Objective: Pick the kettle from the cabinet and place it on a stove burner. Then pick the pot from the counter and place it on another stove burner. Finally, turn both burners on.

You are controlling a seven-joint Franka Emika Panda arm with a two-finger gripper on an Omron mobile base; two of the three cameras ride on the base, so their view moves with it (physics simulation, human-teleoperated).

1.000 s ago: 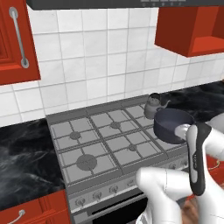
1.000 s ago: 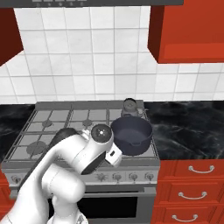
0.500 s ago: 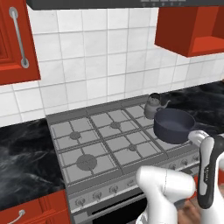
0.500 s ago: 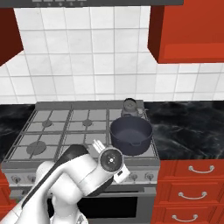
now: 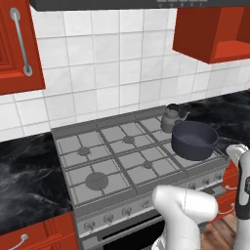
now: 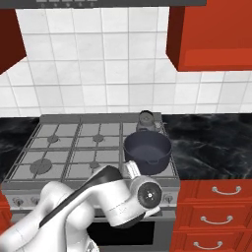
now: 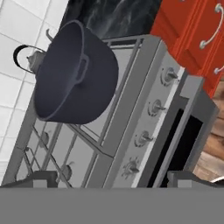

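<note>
**Reaching for the burner knobs with both vessels already on the stove**

Standing here, I judge the step in hand to be turning the burners on: the pot [image 5: 194,140] sits on the front right burner of the stove [image 5: 97,161], and the kettle [image 5: 170,117] stands just behind it on the back right burner. The gripper [image 7: 111,179] hangs low off the stove's front right corner, looking along the row of knobs [image 7: 151,107] on the front panel. Its fingers [image 7: 39,178] stand well apart, released and empty. To do this well, I would pick the two knobs matching those right-hand burners, close squarely on one and twist without slipping. The pot looks empty inside; the kettle's contents cannot be seen.
</note>
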